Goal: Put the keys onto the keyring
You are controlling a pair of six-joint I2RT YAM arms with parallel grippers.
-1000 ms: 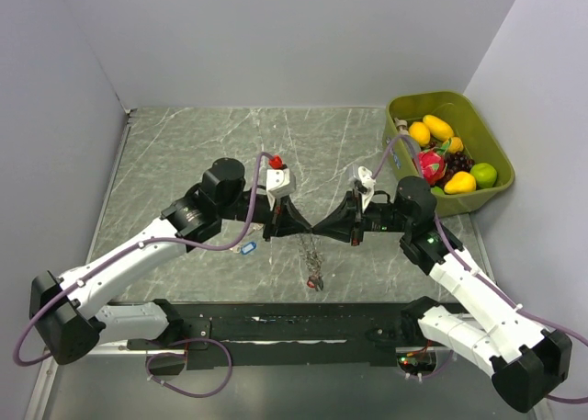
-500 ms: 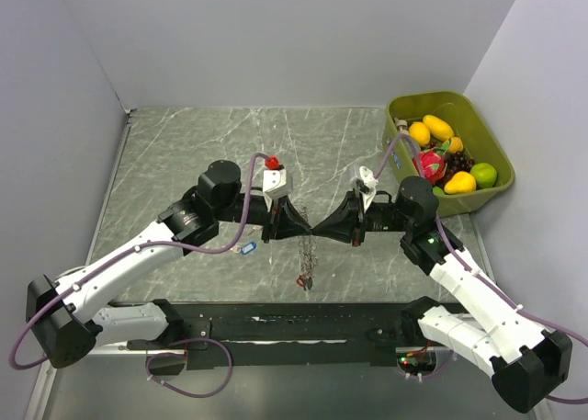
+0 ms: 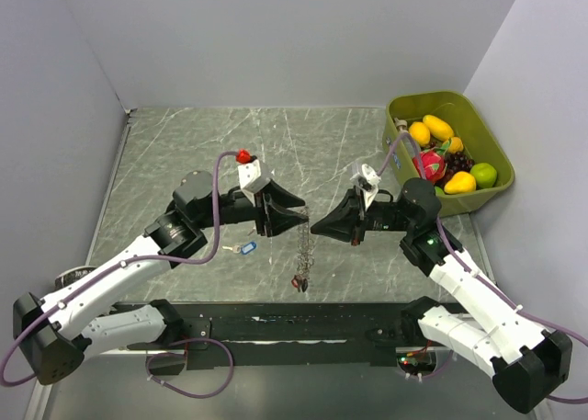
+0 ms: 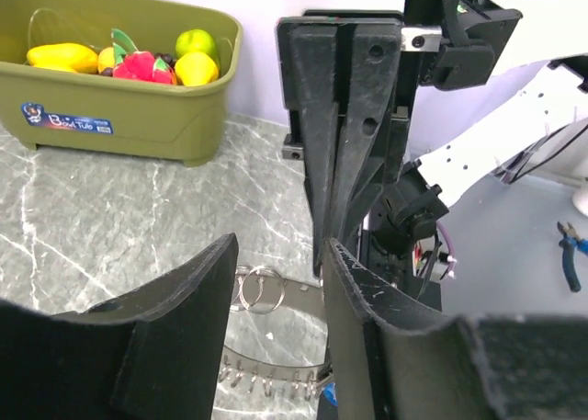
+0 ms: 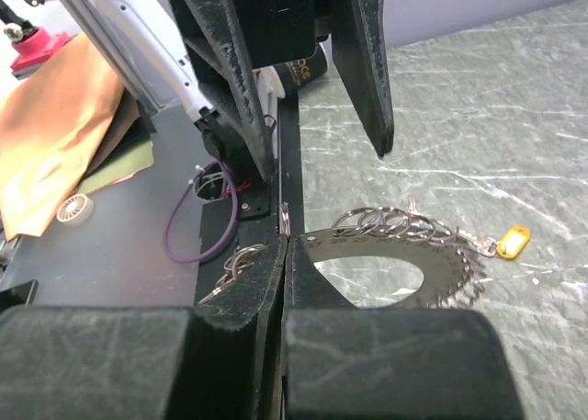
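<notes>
Grey wire keyring (image 3: 301, 250) hangs straight down from the right hand (image 3: 317, 227), pinched shut on its top, while the left hand (image 3: 299, 215), fingers apart and empty, hovers just left of it, nearer the blue-tagged key (image 3: 246, 248) on the worktop (image 3: 184, 153)

Right gripper (image 5: 286, 241) fingers pressed tight together, pinching the keyring (image 5: 450, 275) at its edge, w/ a thin wire loop poking up btwn the tips. Keyring carries a bunch of small rings (image 5: 386, 222); a yellow-tagged key (image 5: 511, 241) lies on the marble table (image 5: 514, 117) behind. Left gripper (image 5: 322, 158) sits opposite, fingers spread apart, nothing btwn them.
</notes>
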